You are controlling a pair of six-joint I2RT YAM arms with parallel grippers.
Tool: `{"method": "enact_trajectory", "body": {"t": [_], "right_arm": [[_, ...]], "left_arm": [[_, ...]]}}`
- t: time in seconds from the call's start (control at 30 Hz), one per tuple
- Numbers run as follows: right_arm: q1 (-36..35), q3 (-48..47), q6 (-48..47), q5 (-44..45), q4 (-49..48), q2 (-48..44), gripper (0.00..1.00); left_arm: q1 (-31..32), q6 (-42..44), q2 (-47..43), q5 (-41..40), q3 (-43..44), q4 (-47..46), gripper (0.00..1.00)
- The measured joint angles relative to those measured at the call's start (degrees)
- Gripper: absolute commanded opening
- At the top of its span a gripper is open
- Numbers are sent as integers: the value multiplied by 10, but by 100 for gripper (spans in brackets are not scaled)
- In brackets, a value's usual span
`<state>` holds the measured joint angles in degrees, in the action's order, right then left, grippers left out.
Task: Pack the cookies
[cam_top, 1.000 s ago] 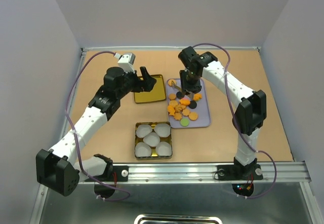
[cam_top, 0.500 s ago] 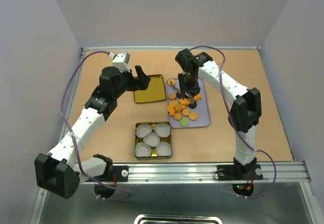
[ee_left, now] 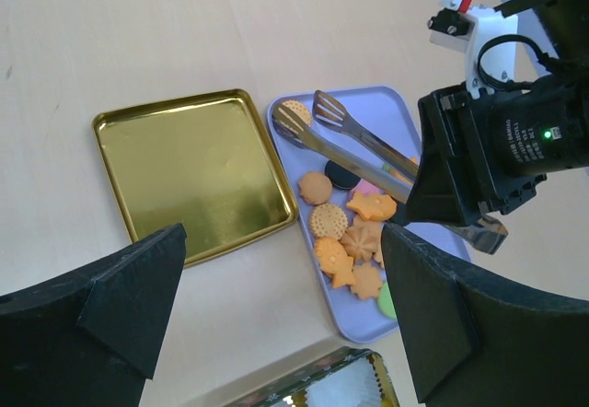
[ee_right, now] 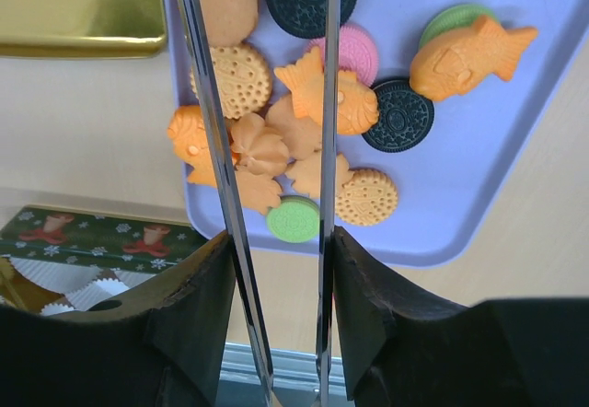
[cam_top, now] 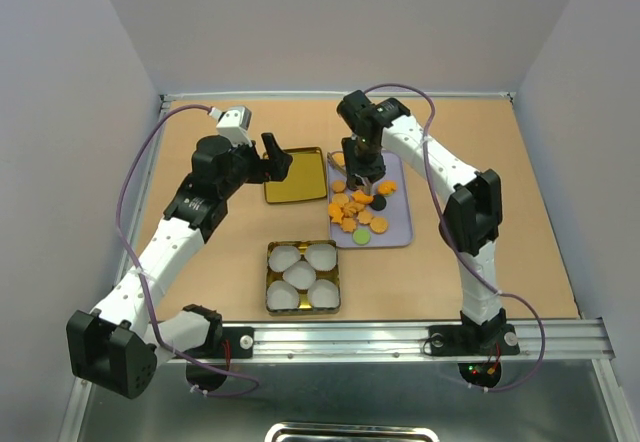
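Here the purple tray [ee_right: 488,172] holds cookies [ee_right: 354,103], the tin [cam_top: 268,277] paper cups [cam_top: 304,275].

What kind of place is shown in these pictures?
Probably a robot test bench, not a kitchen: plain walls enclose the table, two arms are bolted to a metal rail, and cookies lie on a lilac tray.

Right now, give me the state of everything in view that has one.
left pincer: open, empty.
right pincer: shut on the tongs.
tongs: arms apart, over the tray.
cookies: all on the tray, none packed.
tin: open, five paper cups, all empty.
lid: off, lying beside the tray.
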<state>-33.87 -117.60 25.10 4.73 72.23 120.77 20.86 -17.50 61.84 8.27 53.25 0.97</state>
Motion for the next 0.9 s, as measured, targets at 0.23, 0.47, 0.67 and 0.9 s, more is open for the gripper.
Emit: {"method": "enact_trajectory", "body": {"t": [0.23, 0.47, 0.67, 0.9], "right_arm": [[-2, -19, 0, 4, 3, 1, 49], [-4, -15, -1, 12, 6, 4, 49], [-4, -8, -3, 13, 6, 6, 48], [-5, -8, -7, 11, 4, 19, 39]], "left_arm": [[-3, 1, -3, 0, 0, 0, 99], [-4, 1, -8, 0, -1, 1, 99], [-4, 1, -8, 0, -3, 2, 99], [-4, 2, -8, 0, -3, 2, 99]]}}
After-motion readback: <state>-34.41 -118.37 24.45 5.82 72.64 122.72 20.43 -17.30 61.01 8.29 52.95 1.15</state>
